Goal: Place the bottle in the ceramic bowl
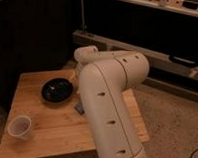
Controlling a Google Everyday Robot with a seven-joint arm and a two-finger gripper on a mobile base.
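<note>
Gripper: out of sight behind the bulk of the white arm (108,104), somewhere low over the middle of the wooden table (44,135), to the right of the black bowl (57,90) as seen. Spread wide, though not fully, so released rather than clamped on anything slim.

Cannot see the bottle either. Hidden by that same arm, most likely on the table close under the gripper, near the sliver of dark block (79,108) peeking out at the arm's left edge. Cannot tell which way its long axis runs, nor whether upright or on its side. Nothing bottle-like inside the bowl, only pale glints on the glaze, so judged not yet placed.

Reads as the reach for the pick-up. Matters most for the carry: from behind the arm, leftward as seen and slightly toward the far edge to reach the bowl, a short way with nothing visible between. Well apart from that path, the whitish cup (20,125) at the near left corner. Only one arm here, so no choice of side.
</note>
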